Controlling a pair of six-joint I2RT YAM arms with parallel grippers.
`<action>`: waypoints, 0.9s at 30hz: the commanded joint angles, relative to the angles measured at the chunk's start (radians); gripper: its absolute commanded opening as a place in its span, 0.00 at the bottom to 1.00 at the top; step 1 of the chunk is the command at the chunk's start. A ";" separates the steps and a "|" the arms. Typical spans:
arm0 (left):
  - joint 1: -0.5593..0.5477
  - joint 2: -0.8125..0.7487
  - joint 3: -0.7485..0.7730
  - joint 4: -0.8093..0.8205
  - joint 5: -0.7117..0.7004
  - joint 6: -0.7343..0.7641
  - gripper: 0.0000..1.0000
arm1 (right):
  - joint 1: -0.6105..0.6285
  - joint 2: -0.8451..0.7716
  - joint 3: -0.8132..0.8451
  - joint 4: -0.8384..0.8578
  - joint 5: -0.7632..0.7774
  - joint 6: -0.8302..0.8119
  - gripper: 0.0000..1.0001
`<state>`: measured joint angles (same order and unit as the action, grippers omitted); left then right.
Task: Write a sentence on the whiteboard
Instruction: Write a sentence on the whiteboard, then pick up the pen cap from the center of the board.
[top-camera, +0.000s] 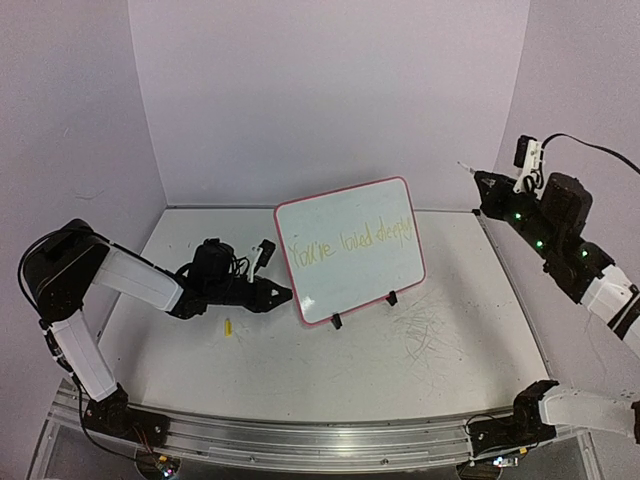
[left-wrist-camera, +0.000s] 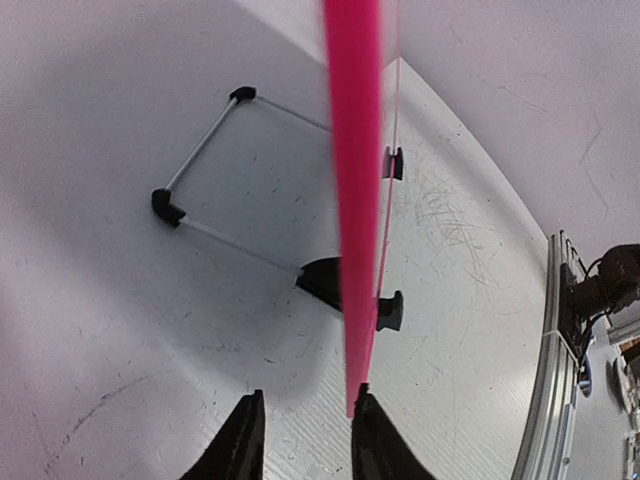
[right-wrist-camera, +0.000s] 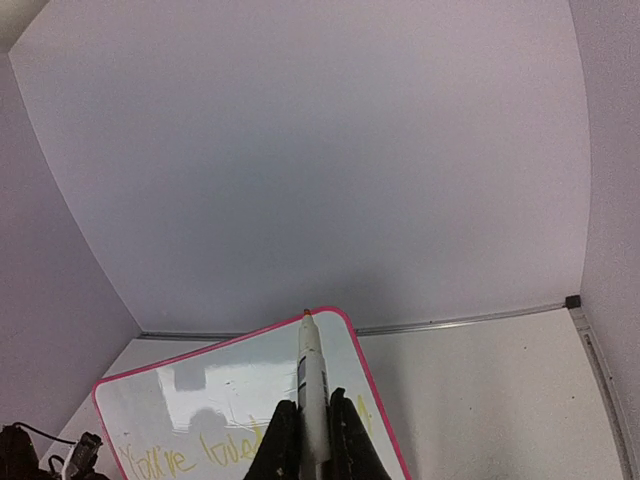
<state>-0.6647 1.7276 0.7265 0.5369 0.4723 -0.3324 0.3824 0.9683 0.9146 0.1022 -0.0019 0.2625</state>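
The whiteboard (top-camera: 362, 282) stands at the centre of the top view on its black wire stand (left-wrist-camera: 163, 205). The sentence (top-camera: 350, 243) runs in pale yellow across its middle. The left gripper (top-camera: 285, 295) sits at the board's lower left edge with its fingers apart (in the wrist view the pink rim ends just above one fingertip). At upper right, the right gripper (right-wrist-camera: 318, 440) is clamped on a white marker (right-wrist-camera: 310, 370), apart from the board.

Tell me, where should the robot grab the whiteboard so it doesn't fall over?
Probably its left edge, low on the thin pink rim, coming in from the left. The whiteboard leans back on a wire stand, so that edge sticks out free, and the left gripper sits right there with its open fingers lined up on it.
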 joint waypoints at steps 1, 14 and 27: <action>0.003 -0.093 0.014 -0.062 -0.021 0.009 0.36 | 0.003 0.026 -0.018 -0.085 0.011 -0.056 0.00; -0.010 -0.529 -0.059 -0.553 -0.180 -0.223 0.73 | 0.003 0.054 -0.021 -0.084 -0.127 -0.128 0.00; -0.033 -0.420 0.050 -1.027 -0.533 -0.630 0.66 | 0.020 0.117 -0.058 -0.045 -0.341 -0.097 0.00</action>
<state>-0.6953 1.1858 0.6909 -0.3699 0.0711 -0.8834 0.3886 1.0689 0.8690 0.0073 -0.2433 0.1582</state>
